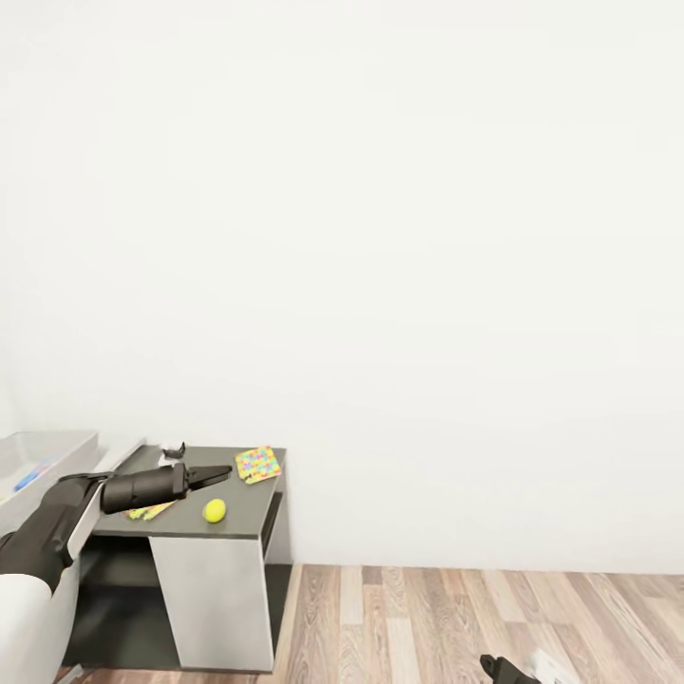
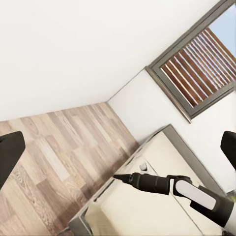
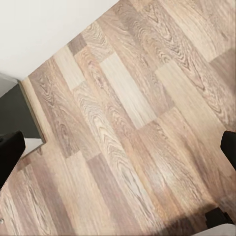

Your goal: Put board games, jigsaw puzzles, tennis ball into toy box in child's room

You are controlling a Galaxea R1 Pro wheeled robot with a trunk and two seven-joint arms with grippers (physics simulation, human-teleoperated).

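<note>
The table [image 1: 242, 499] stands low at the left of the head view. On it lie a mosaic jigsaw puzzle [image 1: 257, 465] and a tennis ball [image 1: 214, 510]. A yellow-green flat piece [image 1: 150, 511] is half hidden under my left forearm; I cannot tell what it is. My left gripper [image 1: 220, 472] hovers above the tabletop between puzzle and ball, open and empty [image 2: 118, 150]. The grey toy box [image 1: 47, 446] sits at the far left with something blue [image 1: 28, 478] inside. My right gripper [image 1: 488, 663] hangs low over the floor, open and empty [image 3: 118, 147]. The bed [image 2: 142, 214] shows behind my right arm [image 2: 162, 183].
A small dark part of my left gripper shows against the back of the tabletop. A bare white wall [image 1: 380, 237] rises behind the table. Wood plank floor [image 1: 456, 617] stretches to the right. A dark-framed window [image 2: 196, 69] is above the bed.
</note>
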